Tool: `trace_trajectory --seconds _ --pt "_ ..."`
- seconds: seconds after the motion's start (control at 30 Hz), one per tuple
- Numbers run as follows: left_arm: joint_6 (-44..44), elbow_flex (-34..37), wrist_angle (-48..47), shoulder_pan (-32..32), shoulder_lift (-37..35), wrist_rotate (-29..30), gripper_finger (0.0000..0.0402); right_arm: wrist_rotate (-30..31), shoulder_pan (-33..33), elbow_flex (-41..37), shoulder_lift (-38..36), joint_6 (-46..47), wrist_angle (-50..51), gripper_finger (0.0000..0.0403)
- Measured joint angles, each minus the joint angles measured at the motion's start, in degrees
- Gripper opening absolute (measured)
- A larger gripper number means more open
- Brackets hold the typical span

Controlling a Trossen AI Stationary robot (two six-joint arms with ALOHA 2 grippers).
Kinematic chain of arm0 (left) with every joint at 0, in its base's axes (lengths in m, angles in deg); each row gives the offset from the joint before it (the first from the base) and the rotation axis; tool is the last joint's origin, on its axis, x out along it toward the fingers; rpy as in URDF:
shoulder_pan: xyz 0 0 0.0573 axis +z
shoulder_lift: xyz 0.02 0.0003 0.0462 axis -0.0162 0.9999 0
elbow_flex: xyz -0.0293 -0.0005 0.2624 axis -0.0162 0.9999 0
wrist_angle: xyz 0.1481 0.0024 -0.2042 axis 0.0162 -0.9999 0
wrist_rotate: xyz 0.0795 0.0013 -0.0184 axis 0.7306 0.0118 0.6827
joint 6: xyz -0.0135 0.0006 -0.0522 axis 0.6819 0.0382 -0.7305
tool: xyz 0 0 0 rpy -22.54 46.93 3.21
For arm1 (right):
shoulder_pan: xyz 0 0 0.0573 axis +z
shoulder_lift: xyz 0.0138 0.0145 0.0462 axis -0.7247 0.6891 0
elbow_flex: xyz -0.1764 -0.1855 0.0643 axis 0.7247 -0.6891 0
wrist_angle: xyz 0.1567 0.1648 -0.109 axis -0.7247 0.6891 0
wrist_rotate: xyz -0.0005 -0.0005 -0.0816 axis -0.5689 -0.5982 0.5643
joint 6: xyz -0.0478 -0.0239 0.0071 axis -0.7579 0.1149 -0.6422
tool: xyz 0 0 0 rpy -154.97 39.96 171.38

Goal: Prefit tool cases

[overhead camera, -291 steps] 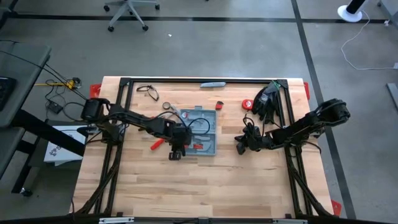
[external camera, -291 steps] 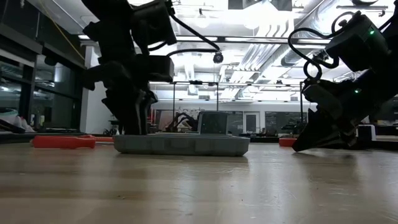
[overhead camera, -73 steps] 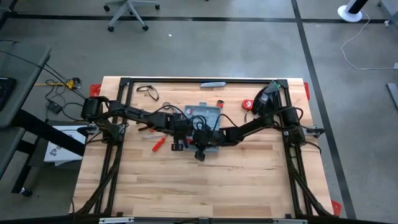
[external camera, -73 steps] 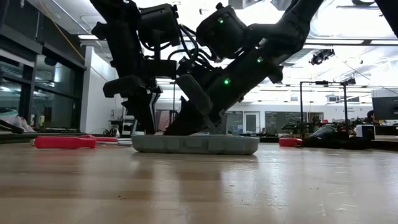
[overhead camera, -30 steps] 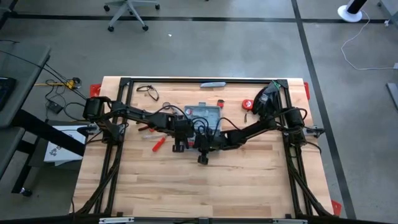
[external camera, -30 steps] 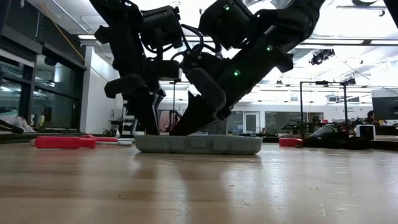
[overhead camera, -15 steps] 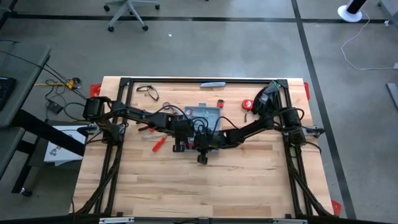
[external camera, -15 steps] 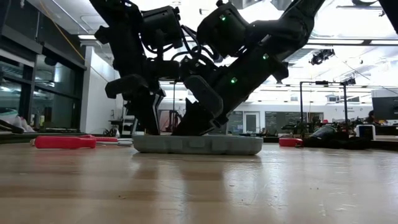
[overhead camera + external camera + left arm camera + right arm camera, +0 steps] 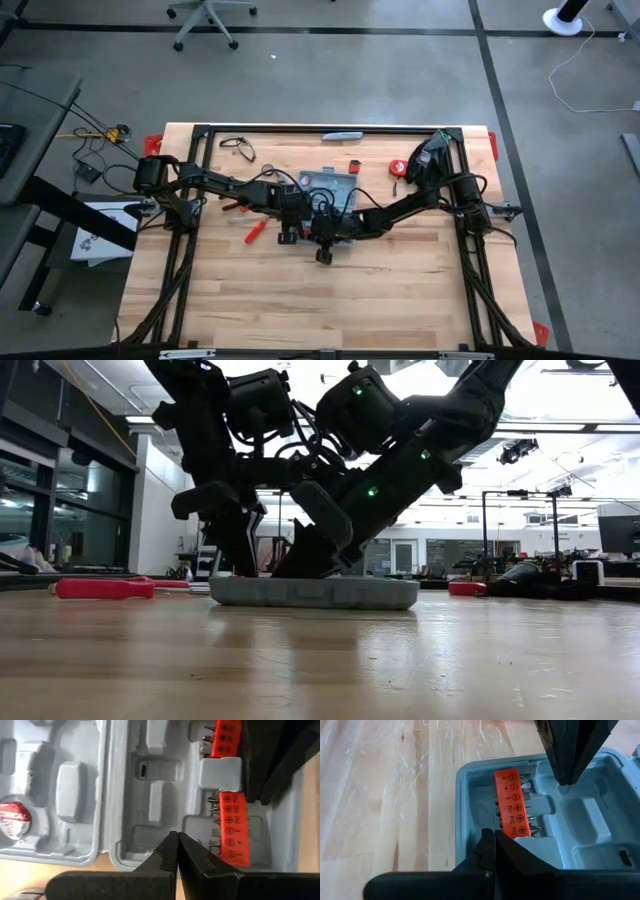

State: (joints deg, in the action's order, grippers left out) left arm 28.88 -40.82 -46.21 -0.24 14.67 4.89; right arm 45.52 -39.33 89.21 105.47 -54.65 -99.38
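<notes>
The blue-grey tool case (image 9: 335, 190) lies open and flat on the table, its moulded inside facing up (image 9: 150, 795). In one recess sits an orange bit holder (image 9: 511, 812), and in the other half a round red thing (image 9: 14, 817). My left gripper (image 9: 175, 836) is shut and points steeply down into the case. From the table's right, my right gripper (image 9: 493, 834) slants down, shut, at the bit holder's end. Both grippers show above the case in the low view, the left gripper (image 9: 245, 568) and the right gripper (image 9: 292, 568). My left gripper sets its shut fingertips (image 9: 564, 782) down on the case's moulded inside (image 9: 572, 795), beside the bit holder. It comes from above, pointing steeply down. The case stays flat on the table. My right gripper has its shut fingertips (image 9: 261, 795) at the case's inside, next to the orange bit holder (image 9: 515, 831). It slants down from the table's right. Its own fingers hide the spot, so I cannot tell whether it touches the holder or the case.
A red-handled screwdriver (image 9: 254, 231) lies on the table left of the case. Toward the far edge are a black looped thing (image 9: 237, 147), a slim grey bar (image 9: 342, 135) and a red object (image 9: 398, 168). The near half of the table (image 9: 330, 300) is bare wood.
My right gripper has moved across to the case's inside and stays shut. The case remains flat on the table.
</notes>
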Motion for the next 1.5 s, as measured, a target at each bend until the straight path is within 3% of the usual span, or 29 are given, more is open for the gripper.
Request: trace_trajectory --seconds 0.73,0.97,1.17,1.5 --pt "3.69 0.0 0.24 -0.95 -2.29 5.02 0.0 4.33 0.02 -0.02 -0.02 1.32 1.5 0.0" --pt "4.41 -0.04 -3.44 -1.55 -3.76 -0.07 0.0 4.91 0.01 -0.02 -0.02 1.27 1.74 0.0" --pt "3.97 -0.04 -3.32 -6.04 -3.74 -1.2 0.0 4.91 0.02 -0.02 -0.02 1.01 2.1 0.0" --pt "3.36 -0.04 0.49 -10.23 -1.03 5.78 0.0 4.69 0.0 -0.04 -0.02 0.44 2.1 0.0"
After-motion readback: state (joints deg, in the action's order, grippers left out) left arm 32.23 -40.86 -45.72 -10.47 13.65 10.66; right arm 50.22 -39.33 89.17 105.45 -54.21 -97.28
